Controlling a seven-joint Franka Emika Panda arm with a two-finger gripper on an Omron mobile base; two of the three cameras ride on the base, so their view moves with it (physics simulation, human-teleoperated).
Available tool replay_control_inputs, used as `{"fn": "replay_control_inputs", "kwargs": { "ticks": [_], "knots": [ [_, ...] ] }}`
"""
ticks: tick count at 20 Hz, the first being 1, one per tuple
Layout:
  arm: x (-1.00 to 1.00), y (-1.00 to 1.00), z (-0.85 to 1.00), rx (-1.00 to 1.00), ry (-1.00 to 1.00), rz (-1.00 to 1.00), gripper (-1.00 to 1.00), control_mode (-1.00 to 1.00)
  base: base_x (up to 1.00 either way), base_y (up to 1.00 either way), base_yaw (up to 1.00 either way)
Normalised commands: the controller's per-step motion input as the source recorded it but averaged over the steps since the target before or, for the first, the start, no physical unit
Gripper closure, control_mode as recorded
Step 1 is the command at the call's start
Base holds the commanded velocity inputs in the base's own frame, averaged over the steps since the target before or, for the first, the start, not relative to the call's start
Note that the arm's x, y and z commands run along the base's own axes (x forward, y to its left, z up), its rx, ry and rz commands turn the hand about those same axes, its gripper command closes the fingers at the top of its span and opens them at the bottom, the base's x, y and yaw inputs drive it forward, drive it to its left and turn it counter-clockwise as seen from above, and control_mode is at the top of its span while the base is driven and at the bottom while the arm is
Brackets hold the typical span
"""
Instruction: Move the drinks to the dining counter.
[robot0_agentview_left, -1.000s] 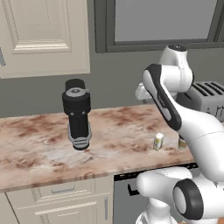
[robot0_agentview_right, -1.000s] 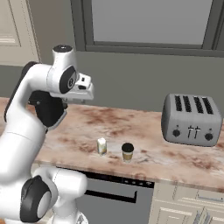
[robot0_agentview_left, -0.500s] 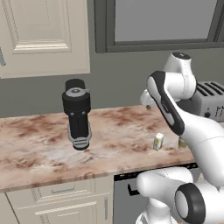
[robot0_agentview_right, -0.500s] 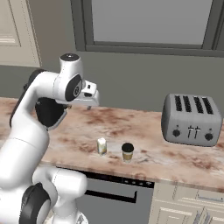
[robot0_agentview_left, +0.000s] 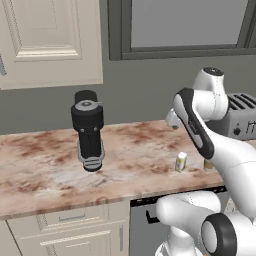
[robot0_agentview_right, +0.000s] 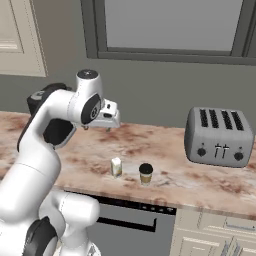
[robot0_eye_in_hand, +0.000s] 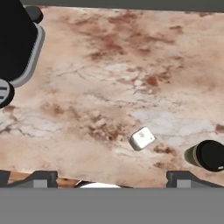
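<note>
Beige stone veined in reddish brown runs beneath a grey-framed window (robot0_agentview_right: 170, 25) in a simulated kitchen, and the worktop (robot0_agentview_left: 45, 175) carries everything in play. Raised above that surface and pointed down at it, the gripper (robot0_agentview_right: 97, 127) hangs clear of every object; in the hand view its two dark fingertips (robot0_eye_in_hand: 39, 178) stand wide apart at the bottom of the frame with nothing between them, so the jaws are open and empty. Below the gripper and toward the worktop's front edge stands the small white carton (robot0_agentview_right: 116, 167) with yellowish print, seen from overhead as a pale square top (robot0_eye_in_hand: 142, 138). Just beside the carton, on the side farther from the gripper, sits the short tan cup (robot0_agentview_right: 145, 174) with its black lid, the two drinks close together but not touching; from the left camera the cup (robot0_agentview_left: 208, 164) is partly hidden behind the white arm, while the carton (robot0_agentview_left: 181, 161) shows in full. Off to the gripper's other side, well apart from the drinks, a tall black coffee machine (robot0_agentview_left: 88, 130) stands upright on the stone, and its dark base (robot0_eye_in_hand: 17, 39) fills the upper left corner of the hand view. Beyond the cup, a silver four-slot toaster (robot0_agentview_right: 218, 135) rests on the same worktop.
</note>
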Motion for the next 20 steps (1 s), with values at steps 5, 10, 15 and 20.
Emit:
{"fn": "replay_control_inputs", "kwargs": {
  "ticks": [5,10,15,20],
  "knots": [
    [0.00,-0.14,-0.02,-0.01,0.00,0.00,-1.00,-1.00,0.00,0.00,0.00],
    [0.00,-0.12,-0.38,-0.01,0.00,-0.02,-1.00,-1.00,0.00,0.00,0.00],
    [0.00,-0.20,-0.52,0.00,0.00,-0.01,-1.00,-1.00,0.00,0.00,0.00],
    [0.00,-0.11,-0.40,0.00,0.00,0.00,-1.00,-1.00,0.00,0.00,0.00]
  ]
}}
